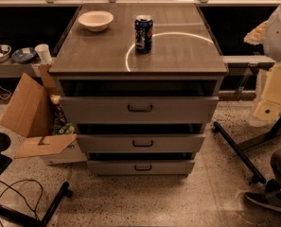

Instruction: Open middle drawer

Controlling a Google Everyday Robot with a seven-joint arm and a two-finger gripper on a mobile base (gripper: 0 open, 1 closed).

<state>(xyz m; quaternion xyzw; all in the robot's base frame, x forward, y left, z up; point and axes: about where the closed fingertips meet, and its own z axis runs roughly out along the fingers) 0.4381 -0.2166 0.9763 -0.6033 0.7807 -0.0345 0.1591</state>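
3 drawers (pixel 140 109) stack at centre, the middle drawer (pixel 141 143) second, under 1 can (pixel 143 33) and 1 bowl (pixel 95 20); the gripper (pixel 272 96) sits mid-right, its grasp I cannot tell.

Three drawers (pixel 140 143), one can (pixel 143 33), one bowl (pixel 96 20)

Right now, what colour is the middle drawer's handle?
The middle drawer handle is dark, almost black; camera view. Hand visible at right.

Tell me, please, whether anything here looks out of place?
Only the cardboard box on the floor left of the cabinet, flaps splayed open. The can and bowl stand upright, the middle drawer sits square, and the gripper hangs at right.
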